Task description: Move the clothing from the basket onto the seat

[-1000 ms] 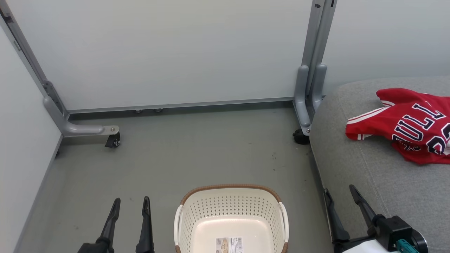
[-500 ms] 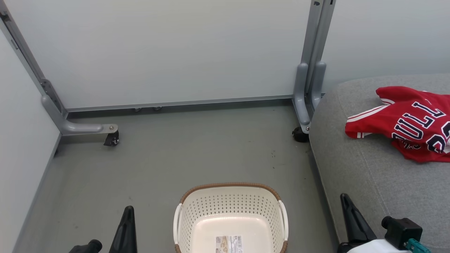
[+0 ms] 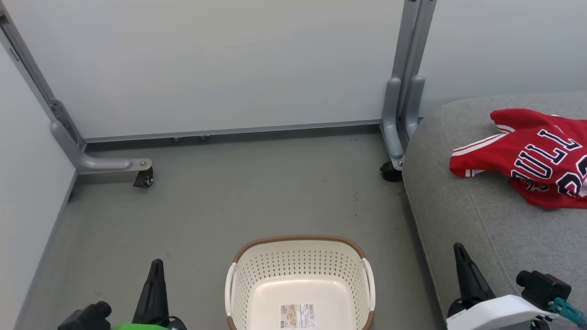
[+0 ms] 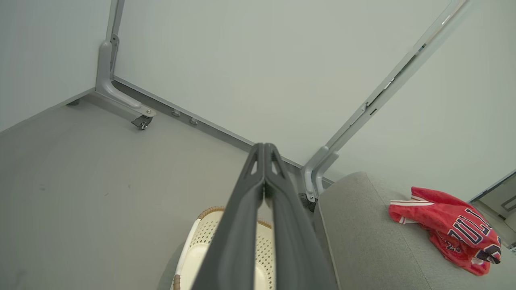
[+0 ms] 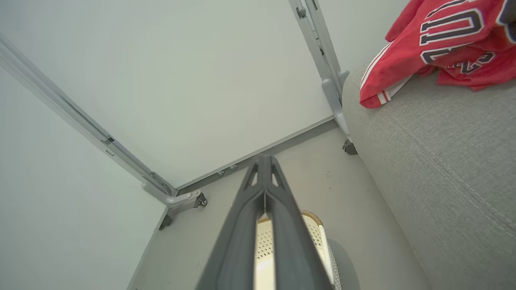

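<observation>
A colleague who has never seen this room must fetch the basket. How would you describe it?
Find the big grey seat on the right; the basket stands on the grey floor just left of it. It is cream perforated plastic with a brown woven-look rim, white side handles and a sticker on its bottom, unlike the red clothing lying on the seat.

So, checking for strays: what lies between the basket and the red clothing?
In the head view, a strip of bare floor, then bare seat fabric, separates the basket from the clothing.
</observation>
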